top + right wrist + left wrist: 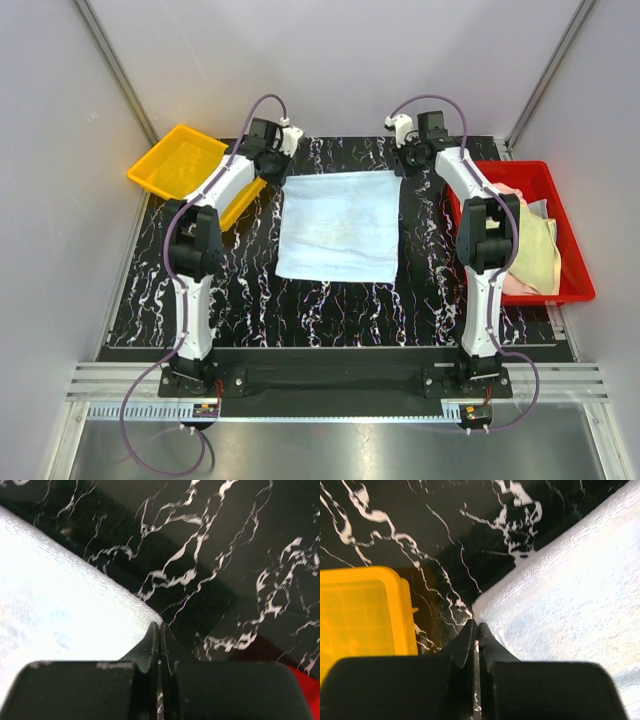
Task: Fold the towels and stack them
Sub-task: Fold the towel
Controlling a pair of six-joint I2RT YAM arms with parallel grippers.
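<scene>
I am looking at a light blue rectangular terry towel (340, 225) that is held up off the table at its far edge, its near part lying in the middle of the black white-veined marble-pattern table (430, 290), between the two arms. The left gripper (283, 173) is sitting at the towel's far left corner, its two black fingers clenched tight together. In the left wrist view the tips are meeting right at the cloth's corner, with the terry pinched between them. The right gripper (402, 167) is mirroring this at the far right corner: fingers pressed together, tips at the very edge of the cloth, pinching it too.

A pale yellow terry towel (540, 250) and a pink terry towel (518, 285) are lying heaped in the red plastic tray (575, 290) at the table's right edge. The yellow plastic tray (180, 165) is sitting at the far left corner, tilted partly off the table.
</scene>
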